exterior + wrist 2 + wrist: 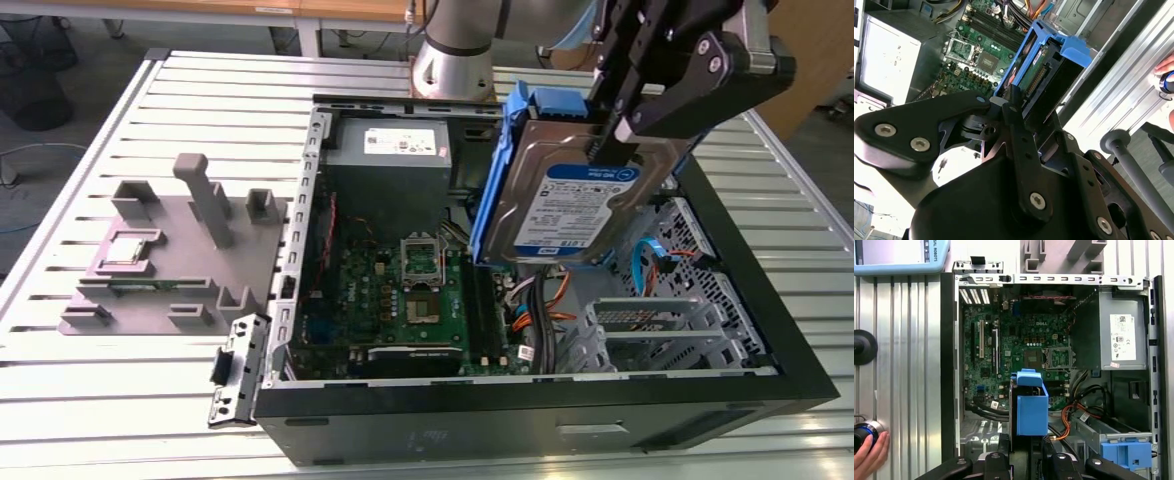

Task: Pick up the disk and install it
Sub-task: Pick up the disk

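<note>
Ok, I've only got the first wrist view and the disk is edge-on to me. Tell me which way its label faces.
Observer: In the exterior view the disk stands on edge over the open computer case, with its white-and-blue label turned toward that camera.
Operator: Confirm the grip.
Observer: The gripper is shut on the disk near its upper edge, with a finger pressed on the label side.
Operator: Report the other face.
Observer: The second wrist view shows the disk's green circuit board and its connector row.
</note>
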